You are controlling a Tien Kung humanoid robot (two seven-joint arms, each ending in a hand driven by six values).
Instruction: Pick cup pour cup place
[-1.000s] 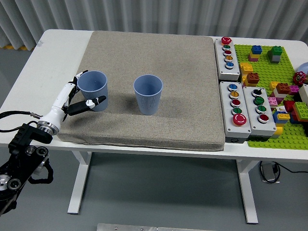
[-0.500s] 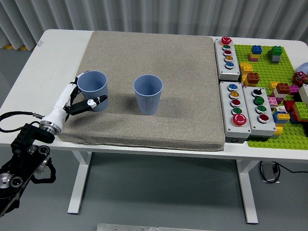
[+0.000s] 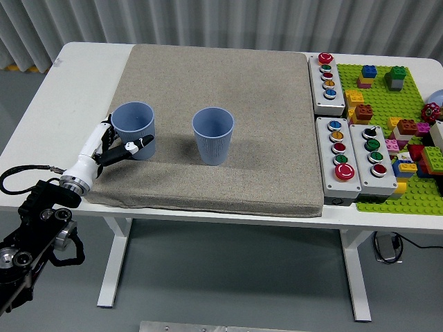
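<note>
Left hand at the left of the frame has drawn in against the left cup over the last second, so the pick looks nearly made, though the cup still stands on the mat. Its fingers are still open on either side of the cup, thumb in front, touching it. The second cup stands apart, mid-frame on the bench.
</note>
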